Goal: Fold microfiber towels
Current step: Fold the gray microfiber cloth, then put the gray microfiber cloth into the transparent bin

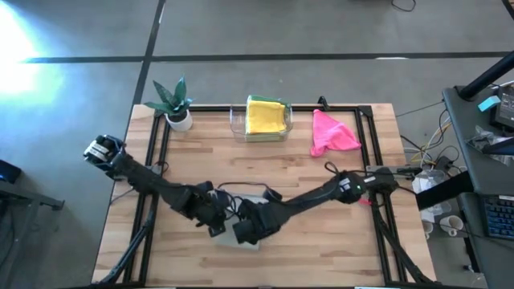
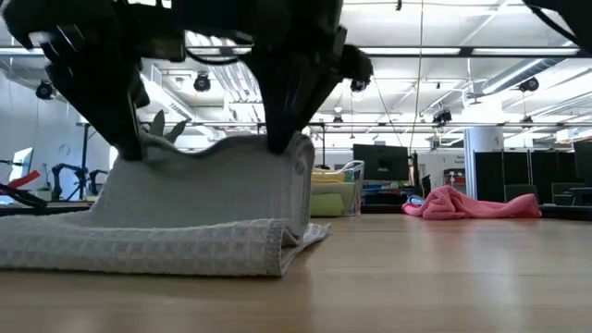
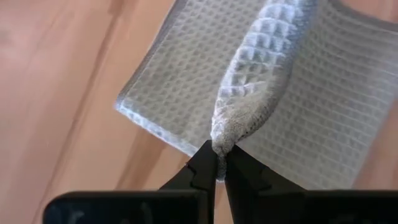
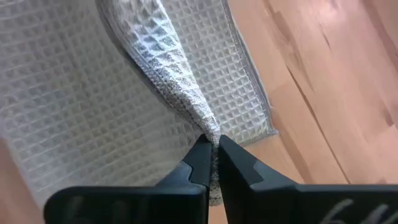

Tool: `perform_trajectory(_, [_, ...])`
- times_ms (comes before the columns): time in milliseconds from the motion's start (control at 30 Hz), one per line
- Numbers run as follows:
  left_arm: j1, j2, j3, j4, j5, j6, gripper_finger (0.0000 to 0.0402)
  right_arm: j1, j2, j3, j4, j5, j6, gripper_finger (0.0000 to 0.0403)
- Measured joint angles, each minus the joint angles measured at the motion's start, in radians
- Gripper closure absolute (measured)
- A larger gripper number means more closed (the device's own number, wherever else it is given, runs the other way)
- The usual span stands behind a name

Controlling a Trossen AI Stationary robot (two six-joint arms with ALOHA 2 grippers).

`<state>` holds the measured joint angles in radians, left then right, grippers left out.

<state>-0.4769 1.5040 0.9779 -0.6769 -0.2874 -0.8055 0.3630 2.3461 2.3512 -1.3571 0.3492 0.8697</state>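
A grey waffle-weave towel (image 1: 245,239) lies near the table's near edge, its lower part flat on the wood (image 2: 139,245). Its upper layer is raised like a curtain (image 2: 208,185) between my two grippers. My left gripper (image 3: 219,155) is shut on the raised edge at the left (image 2: 129,143). My right gripper (image 4: 210,144) is shut on it at the right (image 2: 282,139). A pink towel (image 1: 332,135) lies crumpled at the far right. A yellow towel (image 1: 267,116) lies in a clear tray (image 1: 238,122) at the far edge. My left gripper pinches a bunched bit of the grey towel's raised edge (image 3: 227,127) between its two fingertips, coming from above. The cloth hangs below, its lower part on the table. My right gripper pinches a bunched bit of the same edge (image 4: 200,121) between its fingertips, from above. The edge sags a little between the two holds (image 2: 203,148).
A small potted plant (image 1: 175,103) stands at the far left corner. Black frame rails (image 1: 152,160) run along the table's left, right and far sides. Bare wood (image 1: 321,249) lies to the right of the grey towel.
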Motion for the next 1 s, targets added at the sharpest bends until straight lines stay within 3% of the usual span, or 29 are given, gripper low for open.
perform_trajectory(400, [0.046,0.000,-0.047,0.013,-0.017,0.036,0.0393,-0.046,0.009,-0.001,-0.024,-0.043,-0.017,0.0390])
perform_trajectory(667, [0.054,0.000,-0.042,0.014,-0.044,0.062,0.0388,-0.050,0.009,-0.001,-0.036,-0.021,-0.006,0.0356])
perform_trajectory(1000, [0.077,-0.001,-0.041,0.007,-0.046,0.115,0.0304,-0.069,0.006,-0.001,-0.053,-0.006,-0.029,0.0299])
